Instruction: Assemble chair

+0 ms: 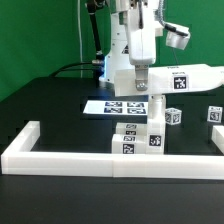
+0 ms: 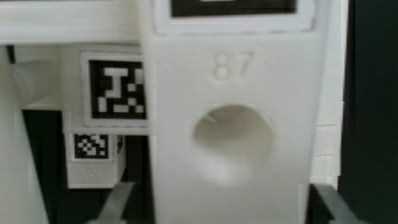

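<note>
Gripper (image 1: 141, 88): jaws drawn narrow, clamped on the two side edges of chair slab (image 2: 240, 140), white, stamped 87, with an oval hollow. Slab held level over the tagged chair parts (image 1: 135, 142), just inside the border rail (image 1: 60, 152) and near the marker board (image 1: 122, 107). Small tagged block (image 1: 175, 116) lies apart, toward the exterior view's right, on the black table (image 1: 50, 110).

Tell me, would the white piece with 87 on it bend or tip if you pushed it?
The white piece looks thick and blocky, so probably stiff, not floppy. Its flat sides mean it likely won't roll. It sticks out sideways under the gripper, so it might tip if let go.
</note>
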Tool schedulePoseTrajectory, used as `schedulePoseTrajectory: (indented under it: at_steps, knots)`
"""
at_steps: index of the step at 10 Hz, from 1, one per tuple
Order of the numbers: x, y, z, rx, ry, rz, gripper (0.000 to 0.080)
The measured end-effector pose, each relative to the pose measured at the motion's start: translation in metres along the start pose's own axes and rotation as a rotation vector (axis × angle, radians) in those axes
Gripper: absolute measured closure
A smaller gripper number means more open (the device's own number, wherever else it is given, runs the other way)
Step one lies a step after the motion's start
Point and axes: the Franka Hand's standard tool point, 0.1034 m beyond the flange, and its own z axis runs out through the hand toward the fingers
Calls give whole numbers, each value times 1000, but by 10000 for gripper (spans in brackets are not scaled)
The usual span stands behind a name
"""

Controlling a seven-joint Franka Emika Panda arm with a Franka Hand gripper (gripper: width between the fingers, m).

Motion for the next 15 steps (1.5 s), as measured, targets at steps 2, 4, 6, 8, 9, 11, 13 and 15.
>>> schedulePoseTrajectory:
  at_steps: [2, 4, 6, 8, 9, 11, 13, 15]
  knots:
    - [-1, -1, 1, -1, 0, -1, 509]
    - [-4, -2, 1, 1, 1, -6, 509]
    - [-4, -2, 1, 2, 2, -7, 509]
    - [-4, -2, 1, 2, 2, -9, 509]
    - [-4, -2, 1, 5, 3, -10, 509]
    - [-2, -4, 1, 26, 11, -14, 509]
    - [-2, -4, 1, 26, 11, -14, 509]
    - [-2, -4, 1, 26, 11, 1, 509]
